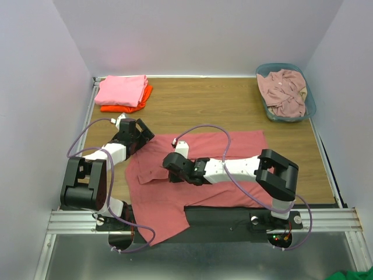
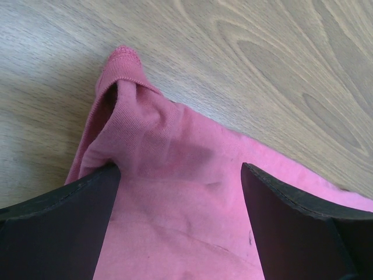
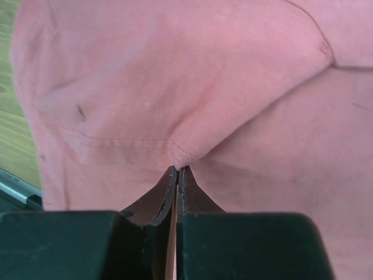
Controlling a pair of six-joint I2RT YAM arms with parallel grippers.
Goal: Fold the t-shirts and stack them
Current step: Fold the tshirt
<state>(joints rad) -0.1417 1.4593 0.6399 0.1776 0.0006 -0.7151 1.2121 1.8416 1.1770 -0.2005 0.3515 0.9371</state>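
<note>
My right pincer (image 3: 176, 170) pinches the soft coral-red cloth t-shirt (image 1: 247, 146) tight, ready to fold it. My left pincer (image 2: 180, 175) is wide open over a corner, holding nothing.

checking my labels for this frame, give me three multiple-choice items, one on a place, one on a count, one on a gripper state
1. Where is the basket? A) far right corner B) far left corner C) between the arm bases
2. How many shirts lie folded at far left? A) one B) two C) four
3. The right gripper is A) wide open B) shut on the red shirt C) holding the basket
Answers: 1 A, it sits far right in the top view. 2 B, a pink shirt lies on an orange shirt. 3 B, it pinches a fold of red cloth.
</note>
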